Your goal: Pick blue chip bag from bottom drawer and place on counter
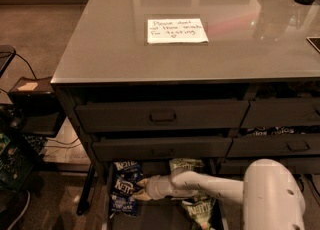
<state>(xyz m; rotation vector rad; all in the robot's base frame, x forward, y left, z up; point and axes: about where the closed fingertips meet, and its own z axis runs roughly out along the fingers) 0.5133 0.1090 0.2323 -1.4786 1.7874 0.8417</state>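
In the bottom drawer (150,220), at 7 o'clock of my view, the gripper (138,189) meets the blue chip bag (121,186); grasp state: I cannot tell. Green bags (201,208) lie at 5 o'clock. A pull-handled drawer (162,147) overhangs.

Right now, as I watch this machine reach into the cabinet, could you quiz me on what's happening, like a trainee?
1. True or false: the blue chip bag already lies on the counter.
2. Where is the gripper? A) above the note; B) down in the bottom drawer, at the blue chip bag; C) on an upper drawer's pull.
3. What paper item lies on the counter?
Key: 1 false; 2 B; 3 a white handwritten note.
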